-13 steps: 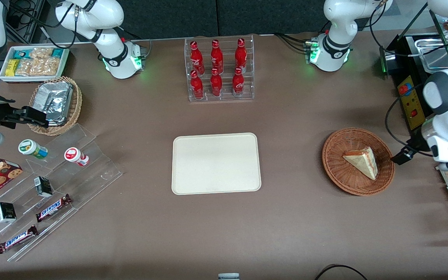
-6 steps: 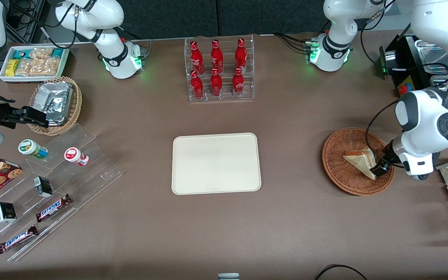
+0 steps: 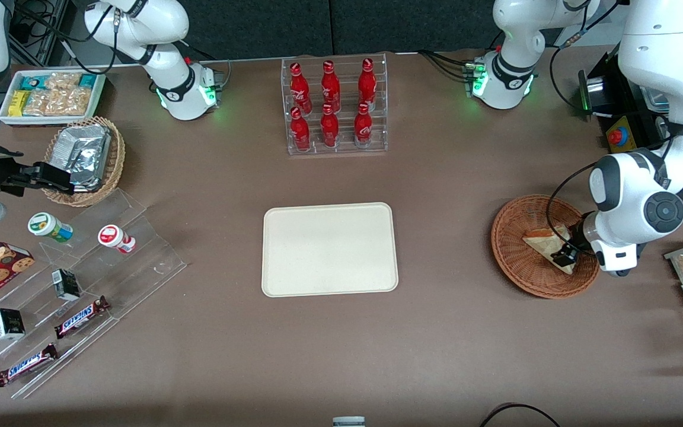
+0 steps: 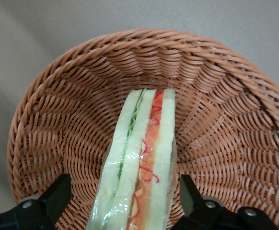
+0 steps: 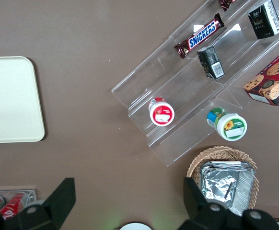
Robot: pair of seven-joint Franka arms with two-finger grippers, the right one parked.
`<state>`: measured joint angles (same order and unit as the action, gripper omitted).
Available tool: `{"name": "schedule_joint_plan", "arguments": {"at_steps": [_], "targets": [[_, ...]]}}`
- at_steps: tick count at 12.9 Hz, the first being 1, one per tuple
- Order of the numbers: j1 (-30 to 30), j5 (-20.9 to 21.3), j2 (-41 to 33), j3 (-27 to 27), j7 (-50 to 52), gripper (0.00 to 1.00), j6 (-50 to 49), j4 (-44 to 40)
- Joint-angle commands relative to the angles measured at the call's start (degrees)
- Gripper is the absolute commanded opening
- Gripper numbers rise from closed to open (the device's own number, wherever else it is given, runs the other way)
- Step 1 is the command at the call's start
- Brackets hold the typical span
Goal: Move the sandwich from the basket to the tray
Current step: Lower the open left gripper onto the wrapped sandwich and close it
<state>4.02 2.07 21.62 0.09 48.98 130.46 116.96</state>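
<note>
Hand open — 2 fingers straddle the sandwich in the basket, apparently untouched.

A reddish-brown woven pattern is shown by the basket. Pale bread with green and red-orange layers is seen on the sandwich. The tray is coloured plain cream. The gripper, over the basket astride the sandwich, is finished in black.
</note>
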Motion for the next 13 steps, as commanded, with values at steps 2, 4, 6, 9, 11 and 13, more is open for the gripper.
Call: {"name": "schedule_joint_plan", "arguments": {"at_steps": [2,4,6,9,11,13], "targets": [[-0.2,-0.5,-0.9,0.0,0.9,1.0,0.3,1.3],[-0.9,-0.6,-0.9,0.0,2.4,1.0,0.2,1.3],[-2.3,-0.6,-0.9,0.0,4.5,0.99,0.2,1.3],[-2.3,-0.6,-0.9,0.0,4.7,0.24,0.1,1.3],[-2.2,-0.6,-1.0,0.1,4.6,0.0,-0.3,1.0],[-2.1,-0.6,-1.4,0.1,3.6,0.0,-2.5,-0.1]]}}
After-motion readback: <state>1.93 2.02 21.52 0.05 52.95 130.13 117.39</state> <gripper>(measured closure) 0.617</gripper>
